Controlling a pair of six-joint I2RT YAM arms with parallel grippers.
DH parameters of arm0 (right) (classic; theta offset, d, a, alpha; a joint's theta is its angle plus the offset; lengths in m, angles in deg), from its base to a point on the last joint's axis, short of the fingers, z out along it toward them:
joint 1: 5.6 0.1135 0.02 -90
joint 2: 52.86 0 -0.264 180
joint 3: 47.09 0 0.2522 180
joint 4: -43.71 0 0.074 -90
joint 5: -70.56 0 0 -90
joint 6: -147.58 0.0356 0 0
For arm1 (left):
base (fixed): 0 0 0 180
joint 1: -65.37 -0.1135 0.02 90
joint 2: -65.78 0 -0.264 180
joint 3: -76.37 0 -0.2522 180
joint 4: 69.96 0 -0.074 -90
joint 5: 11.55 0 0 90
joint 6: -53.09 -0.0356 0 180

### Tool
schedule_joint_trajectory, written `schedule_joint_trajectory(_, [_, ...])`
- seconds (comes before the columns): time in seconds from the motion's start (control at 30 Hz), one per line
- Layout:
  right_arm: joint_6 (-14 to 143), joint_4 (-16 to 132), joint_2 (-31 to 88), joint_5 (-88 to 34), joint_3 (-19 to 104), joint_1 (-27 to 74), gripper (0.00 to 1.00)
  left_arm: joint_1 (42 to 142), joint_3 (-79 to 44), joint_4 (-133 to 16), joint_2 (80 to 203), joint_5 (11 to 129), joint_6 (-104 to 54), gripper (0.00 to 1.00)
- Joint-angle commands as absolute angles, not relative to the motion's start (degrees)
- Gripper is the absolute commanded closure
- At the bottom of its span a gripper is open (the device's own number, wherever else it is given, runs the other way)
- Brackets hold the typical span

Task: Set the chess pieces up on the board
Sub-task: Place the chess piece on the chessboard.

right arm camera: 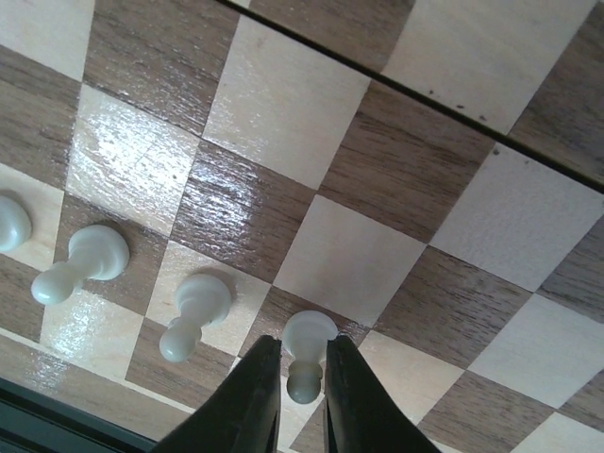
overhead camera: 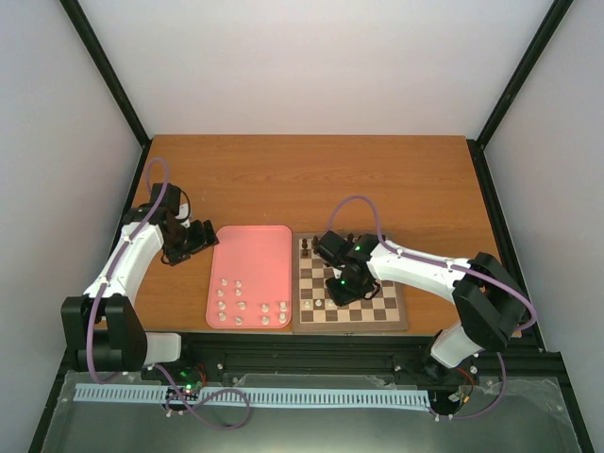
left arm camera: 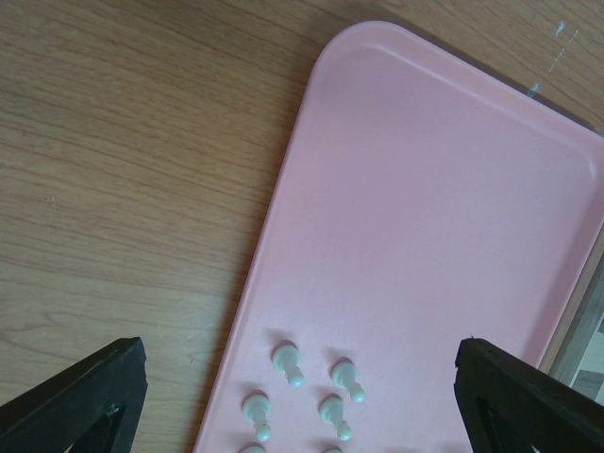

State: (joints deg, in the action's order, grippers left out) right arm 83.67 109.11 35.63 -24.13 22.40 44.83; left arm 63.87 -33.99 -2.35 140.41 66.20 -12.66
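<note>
Right gripper (right arm camera: 304, 351): jaws drawn in to a narrow gap, one white pawn (right arm camera: 309, 332) clamped between them, pads against both its sides as far as I can tell. It stands on the board (right arm camera: 311, 123), about at the seam of a dark and a light square, in the second row from the edge nearest my wrist. Whether its foot is fully down I cannot tell from here. Just left of my fingers two more white pawns (right arm camera: 193, 310) stand in the same row on neighbouring squares, and another white piece is cut off at the left of the wrist view. Squares ahead of my fingertips and to their right are bare. Progress, my judgement: early. Only a few of the chess pieces (overhead camera: 242, 306) are on the board; about eleven wait on the pink tray (overhead camera: 255, 245), left of my right hand, in loose rows at its near end. A couple of dark pieces (overhead camera: 307, 247) sit at the board's far-left corner, beyond that hand. Left gripper (left arm camera: 297, 351): jaws spread wide, holding nothing, touching nothing, hanging over the tray's left edge, with four white pieces below and between its fingers. Left to do, as I read it: release this pawn, finish the pawn row, then the whole back rank.
</note>
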Motion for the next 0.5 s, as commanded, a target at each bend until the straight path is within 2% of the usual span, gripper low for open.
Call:
schedule_joint_trajectory(0.0, [84.01, 109.7, 35.26, -22.43, 23.02, 44.74, 0.85, 63.7, -32.83, -2.93, 140.31, 65.88, -12.2, 0.0])
schedule_joint_trajectory(0.3, [84.57, 111.07, 33.24, -21.78, 24.89, 44.73, 0.75, 63.68, -32.71, -2.83, 139.98, 65.87, -12.17, 0.0])
schedule_joint_trajectory(0.47, [84.73, 112.82, 31.95, -20.7, 27.36, 44.76, 0.61, 63.68, -32.98, -2.85, 139.66, 66.06, -12.28, 0.0])
